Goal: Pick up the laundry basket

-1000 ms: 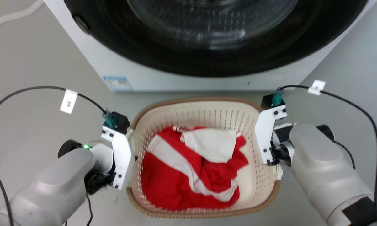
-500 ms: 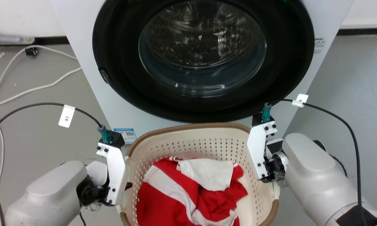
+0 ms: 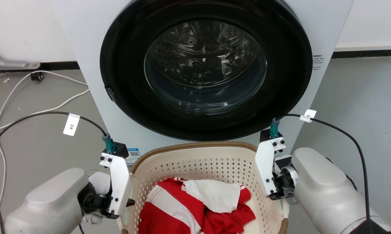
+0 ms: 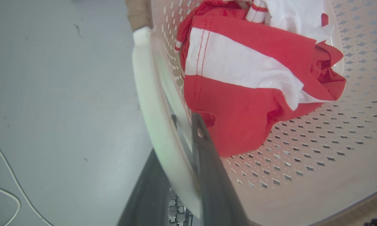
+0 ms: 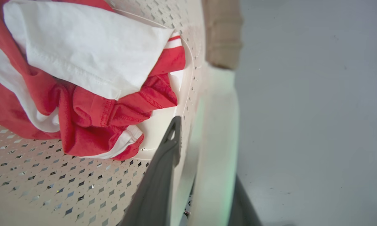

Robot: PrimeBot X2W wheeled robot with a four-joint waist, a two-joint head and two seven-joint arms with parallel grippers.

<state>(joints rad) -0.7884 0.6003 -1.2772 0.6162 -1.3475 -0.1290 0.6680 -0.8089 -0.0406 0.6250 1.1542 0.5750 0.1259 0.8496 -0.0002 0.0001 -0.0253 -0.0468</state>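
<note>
The laundry basket sits low in the head view, right in front of the washing machine, between the two arms. A heap of red and white clothes lies inside it.

The left gripper is clamped on the white left handle, with one finger inside the basket wall and the other outside. The right gripper pinches the right handle the same way.

So the grasp on both sides looks done. The basket's underside is hidden, so I cannot say for sure that it is off the floor. Its far rim does reach almost to the bottom of the machine's door, which suggests it is raised. What seems left is to bring it to carrying height and keep it level so the clothes stay in.
</note>
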